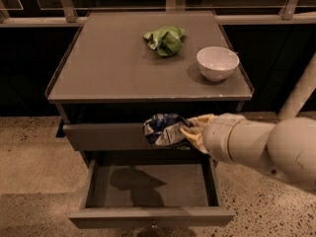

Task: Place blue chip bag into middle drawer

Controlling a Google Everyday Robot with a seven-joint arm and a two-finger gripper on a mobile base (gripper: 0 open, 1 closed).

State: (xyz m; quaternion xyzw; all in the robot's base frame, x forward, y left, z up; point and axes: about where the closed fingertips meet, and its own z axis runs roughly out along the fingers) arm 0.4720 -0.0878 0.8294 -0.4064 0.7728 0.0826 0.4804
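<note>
Nearest to you, the middle drawer (150,215) stands pulled out, with its plain front rim at the bottom of the view. Its flat grey floor and low side walls are exposed, and a dark shadow lies across the left half of that floor. Above the rear of the drawer, the white arm (256,144) comes in from the right edge. It ends in the gripper (191,132), whose tan fingers (196,121) are pinched onto the right end of the blue chip bag (165,129). You will find the bag held in the air in front of the closed grey drawer front (101,136) one level up. It is clear of the drawer floor beneath it and not yet inside the drawer. The bag is dark-blue foil with white and silver patches. It is heavily wrinkled and bunched where the fingers grip it, and its free end points left. Further back, the grey cabinet top (113,68) carries a white bowl (217,62) near its right edge. A crumpled green foil bag (165,39) lies beyond and to the left of the bowl, well apart from it. Speckled flooring (29,152) surrounds the cabinet.
</note>
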